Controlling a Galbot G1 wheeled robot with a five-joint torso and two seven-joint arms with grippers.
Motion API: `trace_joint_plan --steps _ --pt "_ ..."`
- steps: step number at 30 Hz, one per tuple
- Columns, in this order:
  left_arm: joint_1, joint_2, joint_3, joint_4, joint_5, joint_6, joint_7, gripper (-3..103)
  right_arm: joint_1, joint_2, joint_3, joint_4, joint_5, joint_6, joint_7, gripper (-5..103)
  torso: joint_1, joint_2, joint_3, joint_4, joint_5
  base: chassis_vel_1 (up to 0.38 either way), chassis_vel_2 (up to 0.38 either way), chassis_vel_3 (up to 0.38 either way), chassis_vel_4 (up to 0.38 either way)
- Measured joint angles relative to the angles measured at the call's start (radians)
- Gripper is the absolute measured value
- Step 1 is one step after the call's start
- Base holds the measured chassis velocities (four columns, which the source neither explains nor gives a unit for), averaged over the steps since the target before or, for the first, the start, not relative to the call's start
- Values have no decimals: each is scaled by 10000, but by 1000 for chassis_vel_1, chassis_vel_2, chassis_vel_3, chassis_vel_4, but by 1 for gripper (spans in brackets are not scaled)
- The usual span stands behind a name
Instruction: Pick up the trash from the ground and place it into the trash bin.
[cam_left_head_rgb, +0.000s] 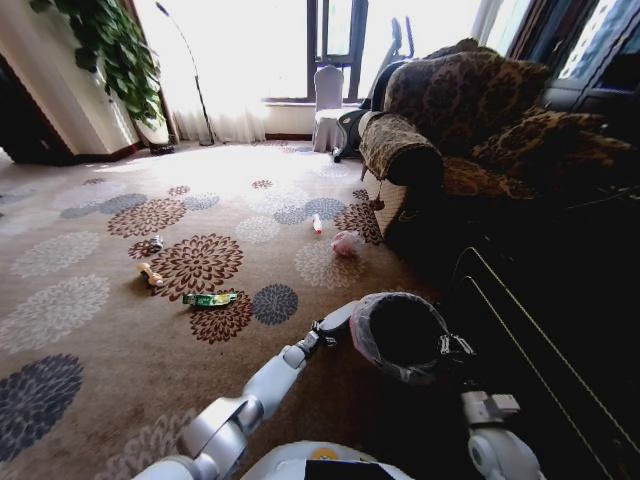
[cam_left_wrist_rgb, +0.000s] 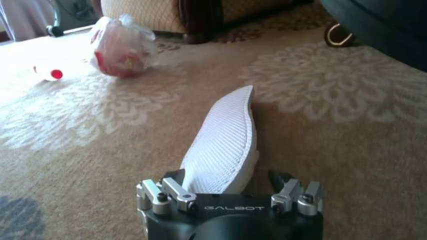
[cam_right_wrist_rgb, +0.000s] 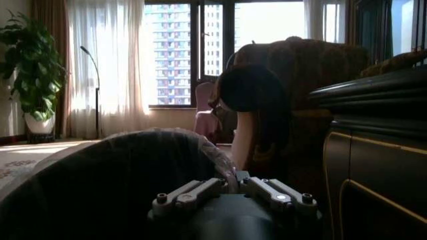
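The left gripper (cam_left_wrist_rgb: 230, 192), low over the carpet (cam_left_head_rgb: 90, 350), is open around a white flat packet (cam_left_wrist_rgb: 223, 145). The right gripper (cam_right_wrist_rgb: 233, 189) seems clamped on the trash bin (cam_left_head_rgb: 400, 335) rim, near right. Farther off lie a pink bag (cam_left_head_rgb: 347, 242) and green wrapper (cam_left_head_rgb: 209, 298).

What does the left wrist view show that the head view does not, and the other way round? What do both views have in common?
The left wrist view adds a closer look at the white flat packet, between the left end effector's open fingers. The head view adds the green wrapper lying on the carpet and the trash bin, with the right end effector gripping its rim. Both share the white flat packet, the pink bag and, near it, a small bottle with a red cap.
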Motion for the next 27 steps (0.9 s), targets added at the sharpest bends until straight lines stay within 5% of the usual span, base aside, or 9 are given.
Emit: trace_joint_plan --steps 21,27 --pt "312 22 -351 -55 519 -274 61 32 -89 66 -72 -17 -26 93 0 0 0 0 0 3 0 0 0 0 0" --pt "864 349 -463 -1439 79 -158 3 16 35 42 -118 -83 -5 103 1 0 0 0 1 -4 -7 0 0 0 0"
